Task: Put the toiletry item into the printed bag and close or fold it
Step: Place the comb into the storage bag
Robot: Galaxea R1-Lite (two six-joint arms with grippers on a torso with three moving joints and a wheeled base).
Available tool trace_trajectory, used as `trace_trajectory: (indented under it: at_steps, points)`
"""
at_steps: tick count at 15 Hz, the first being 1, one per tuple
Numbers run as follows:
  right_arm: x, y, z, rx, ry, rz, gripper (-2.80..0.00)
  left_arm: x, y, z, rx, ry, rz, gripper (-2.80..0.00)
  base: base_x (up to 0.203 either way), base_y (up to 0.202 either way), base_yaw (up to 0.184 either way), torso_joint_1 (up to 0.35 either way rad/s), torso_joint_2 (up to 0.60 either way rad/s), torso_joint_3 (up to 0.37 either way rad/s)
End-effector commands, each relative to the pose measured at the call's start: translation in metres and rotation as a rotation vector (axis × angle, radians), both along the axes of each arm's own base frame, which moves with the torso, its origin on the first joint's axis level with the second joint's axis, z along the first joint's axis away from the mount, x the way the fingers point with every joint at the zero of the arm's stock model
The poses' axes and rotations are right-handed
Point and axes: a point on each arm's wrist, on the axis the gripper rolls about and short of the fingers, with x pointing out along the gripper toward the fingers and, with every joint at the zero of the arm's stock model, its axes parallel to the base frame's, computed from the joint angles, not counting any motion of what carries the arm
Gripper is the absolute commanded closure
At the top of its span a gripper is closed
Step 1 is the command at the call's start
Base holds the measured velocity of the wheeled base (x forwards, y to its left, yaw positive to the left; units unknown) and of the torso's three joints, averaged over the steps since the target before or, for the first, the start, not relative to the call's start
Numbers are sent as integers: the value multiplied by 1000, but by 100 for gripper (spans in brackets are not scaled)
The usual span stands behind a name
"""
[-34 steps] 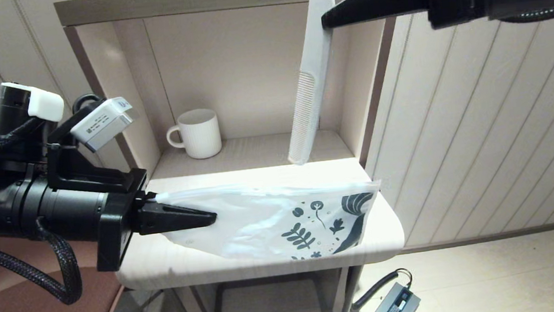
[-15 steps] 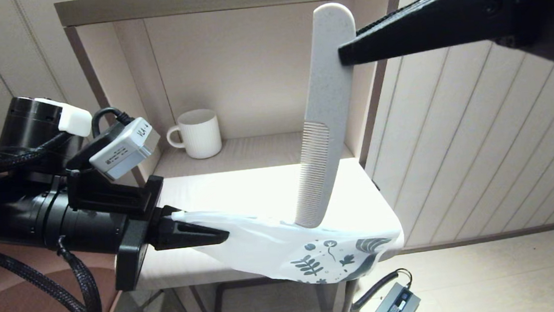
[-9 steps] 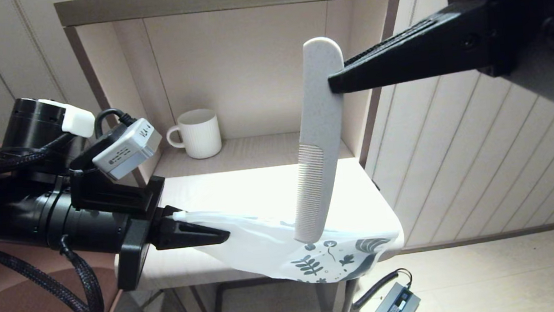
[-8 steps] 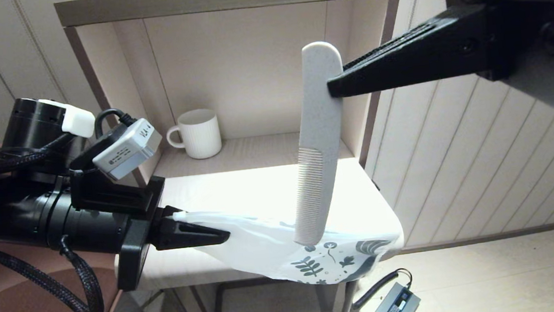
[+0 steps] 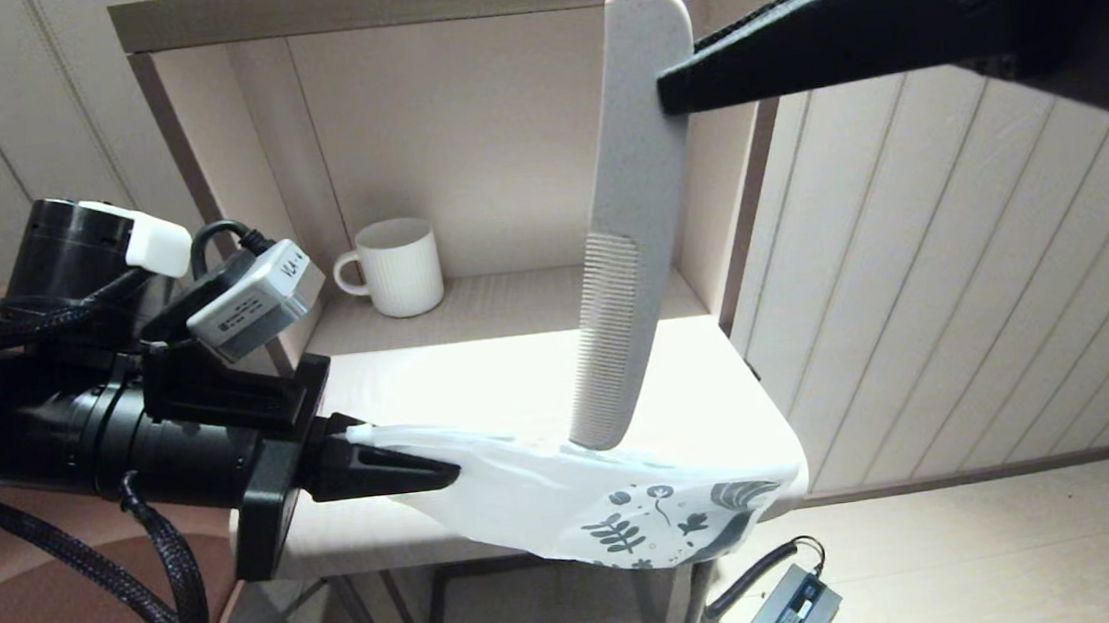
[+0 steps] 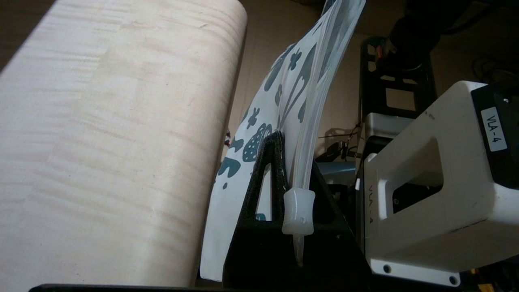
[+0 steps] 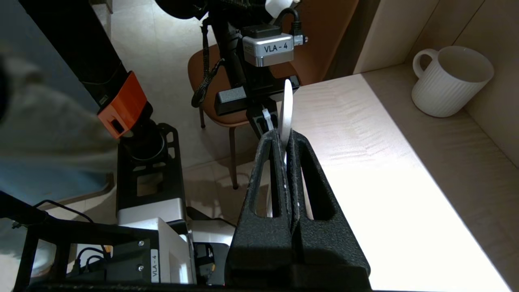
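My right gripper (image 5: pixel 671 95) is shut on the plain handle end of the off-white comb (image 5: pixel 623 235), which hangs nearly upright, teeth end down. The teeth tip touches the top edge of the printed bag (image 5: pixel 591 499). My left gripper (image 5: pixel 443 472) is shut on the bag's plain end and holds it over the table's front edge, the leaf-printed end drooping at the right. In the left wrist view the bag (image 6: pixel 284 93) runs between the fingers beside its zip slider (image 6: pixel 299 213). In the right wrist view the comb (image 7: pixel 286 109) stands edge-on between the shut fingers.
A white ribbed mug (image 5: pixel 395 265) stands at the back left of the shelf niche. The light wooden table (image 5: pixel 480 378) lies under the bag. A brown chair (image 5: pixel 49 617) is at the lower left and a grey box with a cable (image 5: pixel 787 612) lies on the floor.
The right gripper dipped the comb towards the bag, then lifted it again; its tip now rests at the bag's top edge. The left gripper and bag have held still over the last second.
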Motion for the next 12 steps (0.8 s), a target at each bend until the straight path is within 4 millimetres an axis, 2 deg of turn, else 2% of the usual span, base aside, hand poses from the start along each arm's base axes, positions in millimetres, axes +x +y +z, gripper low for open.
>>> trace_trajectory:
  at_steps: [1, 8, 12]
  points:
    - [3, 3, -4, -15, 13, 4, 0, 0, 0, 0, -2, 0, -5, 0, 0, 0, 0, 0, 0, 0]
    - [17, 15, -17, -54, 51, -2, 0, -1, 0, -1, -2, 4, -6, 0, 0, 0, 0, 0, 0, 0]
    - [11, 11, -9, -29, 25, 3, 0, -1, 0, -1, -1, 2, -5, 0, 0, 0, 0, 0, 0, 0]
